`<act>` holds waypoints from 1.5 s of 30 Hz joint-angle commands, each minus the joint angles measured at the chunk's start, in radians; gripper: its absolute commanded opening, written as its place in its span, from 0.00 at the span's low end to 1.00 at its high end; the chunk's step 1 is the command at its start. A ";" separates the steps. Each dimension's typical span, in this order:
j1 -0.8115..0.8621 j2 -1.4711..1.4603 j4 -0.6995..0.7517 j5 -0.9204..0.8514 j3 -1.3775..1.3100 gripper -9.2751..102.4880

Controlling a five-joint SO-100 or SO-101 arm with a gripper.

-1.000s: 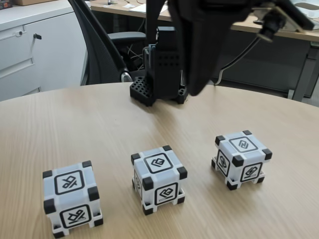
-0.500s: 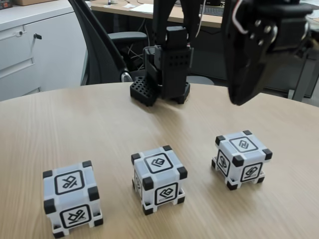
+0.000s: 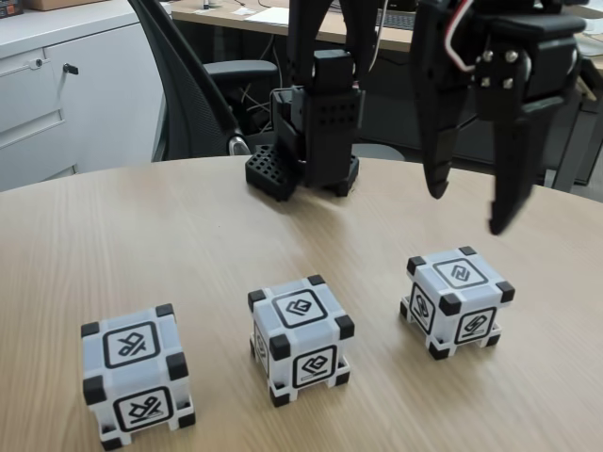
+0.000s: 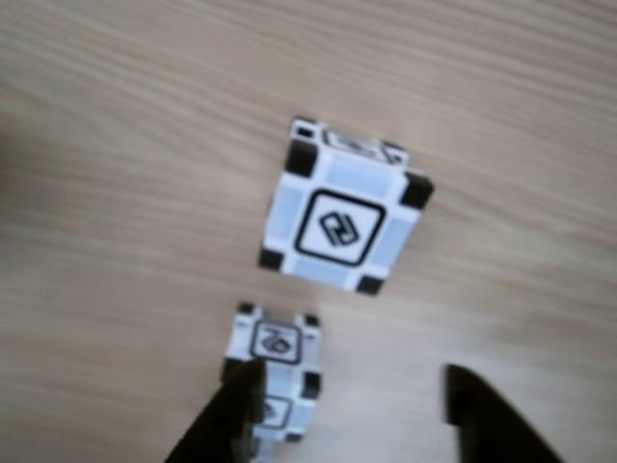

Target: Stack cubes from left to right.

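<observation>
Fixed view: right cube under open pincer.

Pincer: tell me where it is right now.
In the fixed view the pincer hangs open above the wooden table, over the rightmost cube without touching it, with the arm's black base behind to the left.

Three cubes sit in a row on a wooden table, well apart, with bare gaps between the left cube, middle cube and right cube. The gripper hangs spread above the right cube, air beneath it
</observation>
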 commanded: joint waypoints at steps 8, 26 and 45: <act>0.009 0.002 0.012 0.046 -0.002 0.43; 0.066 -0.031 -0.003 0.144 0.107 0.45; 0.046 -0.215 -0.066 0.199 0.089 0.44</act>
